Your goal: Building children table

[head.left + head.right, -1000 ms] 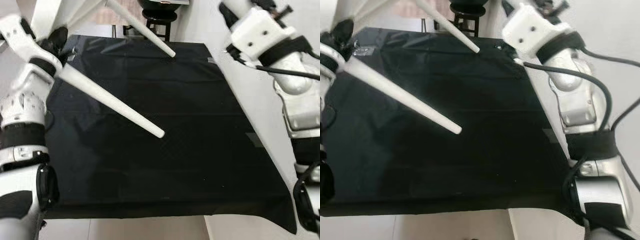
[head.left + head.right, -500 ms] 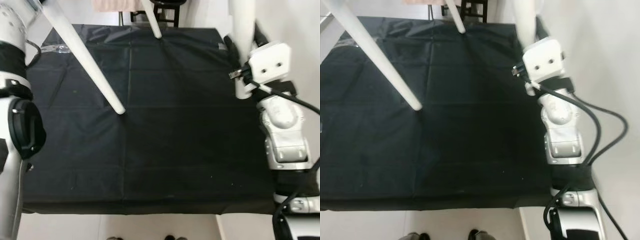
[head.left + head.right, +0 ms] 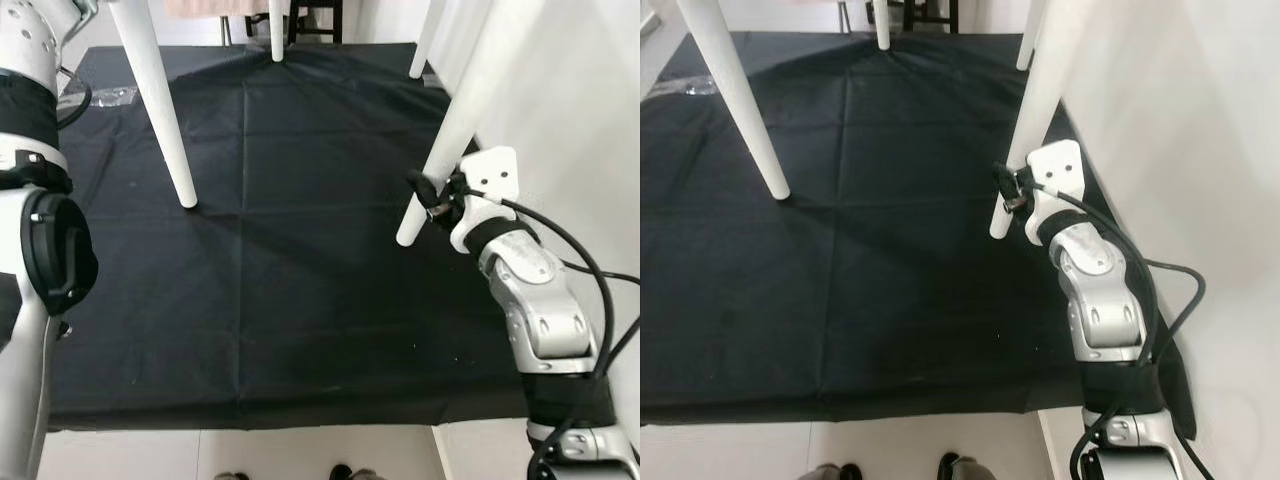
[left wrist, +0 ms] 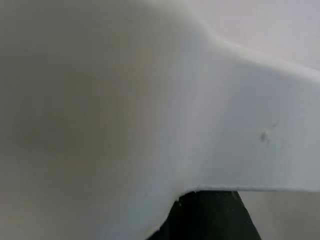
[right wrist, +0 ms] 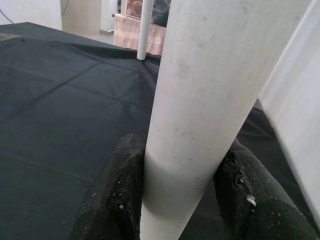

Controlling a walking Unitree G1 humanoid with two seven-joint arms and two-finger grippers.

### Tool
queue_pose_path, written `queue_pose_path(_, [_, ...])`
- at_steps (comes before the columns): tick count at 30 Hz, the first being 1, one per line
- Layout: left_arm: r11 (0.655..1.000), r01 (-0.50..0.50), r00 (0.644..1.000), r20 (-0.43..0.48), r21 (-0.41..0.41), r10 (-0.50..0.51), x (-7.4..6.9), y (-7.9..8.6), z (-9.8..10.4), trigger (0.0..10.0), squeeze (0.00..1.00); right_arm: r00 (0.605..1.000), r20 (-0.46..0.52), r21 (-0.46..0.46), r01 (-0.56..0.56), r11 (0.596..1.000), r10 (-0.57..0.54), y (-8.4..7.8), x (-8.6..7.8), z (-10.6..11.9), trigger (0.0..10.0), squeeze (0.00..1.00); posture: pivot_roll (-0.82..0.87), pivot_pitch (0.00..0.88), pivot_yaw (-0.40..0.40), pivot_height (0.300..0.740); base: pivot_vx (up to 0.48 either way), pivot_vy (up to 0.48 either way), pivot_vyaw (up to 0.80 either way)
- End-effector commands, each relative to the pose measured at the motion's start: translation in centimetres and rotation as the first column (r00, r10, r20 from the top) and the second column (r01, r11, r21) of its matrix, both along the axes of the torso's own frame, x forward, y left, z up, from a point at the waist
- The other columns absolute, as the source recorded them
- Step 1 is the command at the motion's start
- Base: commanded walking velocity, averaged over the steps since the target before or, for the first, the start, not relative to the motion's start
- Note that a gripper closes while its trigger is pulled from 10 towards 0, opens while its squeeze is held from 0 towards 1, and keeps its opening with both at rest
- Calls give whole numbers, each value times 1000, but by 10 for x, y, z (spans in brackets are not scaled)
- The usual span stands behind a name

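The right end effector point(image 3: 428, 196) is pinching the near right table leg point(image 3: 447, 140) just above the black sheet point(image 3: 300, 280), where the white table is standing. The left end effector's state cannot be told.

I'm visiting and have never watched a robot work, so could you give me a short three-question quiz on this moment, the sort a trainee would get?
1. True or false: the right gripper has its two black fingers closed around a white table leg.
2. What covers the work table beneath the table legs? A) a black sheet B) a wooden board C) a striped rug
3. Fill in: counting the legs in the left eye view, the near left leg, the near right leg and two far ones make ____ in all.

Key: 1 true; 2 A, the black sheet; 3 four.
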State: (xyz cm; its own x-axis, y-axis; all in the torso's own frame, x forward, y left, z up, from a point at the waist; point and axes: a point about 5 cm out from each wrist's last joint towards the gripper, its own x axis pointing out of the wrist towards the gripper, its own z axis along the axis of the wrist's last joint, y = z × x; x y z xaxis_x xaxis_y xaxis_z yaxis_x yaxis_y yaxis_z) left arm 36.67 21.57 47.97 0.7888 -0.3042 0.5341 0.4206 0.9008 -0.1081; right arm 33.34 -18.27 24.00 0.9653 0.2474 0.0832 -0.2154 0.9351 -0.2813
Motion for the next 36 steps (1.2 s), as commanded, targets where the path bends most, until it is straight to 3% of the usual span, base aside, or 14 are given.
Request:
queue_pose_path(1, [997, -1, 958, 285, -74, 22, -47, 22, 52, 10000, 0, 910, -410, -48, 51, 998, -66, -12, -9, -79, 1804, 0, 84, 204, -38, 740, 0, 0, 0])
queue_pose_path(2, [997, 3, 961, 275, -71, 17, -46, 22, 47, 10000, 0, 914, -402, -36, 42, 998, -53, -10, -9, -77, 10000, 0, 80, 202, -39, 740, 0, 0, 0])
queue_pose_path(4, [998, 9, 964, 265, -69, 10, -44, 22, 42, 10000, 0, 919, -393, -21, 35, 999, -40, -7, -9, -74, 10000, 0, 77, 202, -37, 740, 0, 0, 0])
queue_pose_path(5, [998, 12, 966, 260, -58, 3, -43, 21, 37, 10000, 737, 926, -376, -1, 35, 999, -33, -7, -8, -72, 10000, 1000, 73, 203, -38, 740, 0, 0, 0])
queue_pose_path(6, [999, 14, 966, 258, -49, -1, -43, 21, 33, 10000, 737, 930, -366, 11, 36, 999, -29, -6, -8, -70, 10000, 1000, 73, 203, -38, 740, 0, 0, 0])
queue_pose_path(7, [999, 22, 969, 248, -36, -13, -42, 21, 25, 10000, 1000, 944, -329, 31, 41, 999, -29, -6, -7, -67, 10000, 1000, 68, 199, -36, 740, 0, 0, 0])
queue_pose_path(13, [999, 48, 971, 233, 13, -49, -44, 19, 6, 10000, 1000, 967, -254, 59, 42, 997, -26, -8, -8, -59, 10000, 1000, 61, 194, -33, 740, 0, 0, 0])
queue_pose_path(20, [970, 139, 960, 212, 199, -181, -60, -6, -42, 10000, 1000, 983, -169, 147, -42, 988, 67, -3, -23, -53, 10000, 1000, 50, 175, -43, 740, 0, 0, 0])
queue_pose_path(22, [950, 125, 981, 109, 285, -162, -60, -19, -102, 10000, 1000, 977, -178, 162, -88, 983, 117, -6, -37, -62, 10000, 1000, 46, 156, -49, 740, 0, 0, 0])
queue_pose_path(30, [967, 74, 996, 27, 244, -83, -64, -19, -148, 10000, 1000, 964, -191, 178, -150, 973, 184, -11, -46, -68, 10000, 1000, 48, 141, -60, 740, 0, 0, 0])
queue_pose_path(31, [973, 22, 1000, -13, 230, -20, -65, -18, -168, 10000, 27, 954, -191, 189, -194, 963, 230, -11, -51, -71, 10000, 1000, 48, 133, -60, 740, 0, 0, 0])
queue_pose_path(34, [979, -82, 987, -124, 189, 106, -64, -19, -212, 10000, 0, 958, -164, 223, -195, 955, 234, -15, -52, -72, 10000, 1000, 50, 127, -59, 740, 0, 0, 0])
queue_pose_path(35, [975, -119, 972, -176, 189, 153, -65, -20, -228, 10000, 0, 964, -149, 227, -183, 957, 220, -16, -50, -72, 10000, 808, 50, 127, -59, 740, 0, 0, 0])
queue_pose_path(36, [975, -119, 972, -176, 189, 153, -65, -20, -228, 10000, 0, 964, -149, 227, -183, 957, 220, -16, -50, -72, 10000, 808, 50, 127, -59, 740, 0, 0, 0])
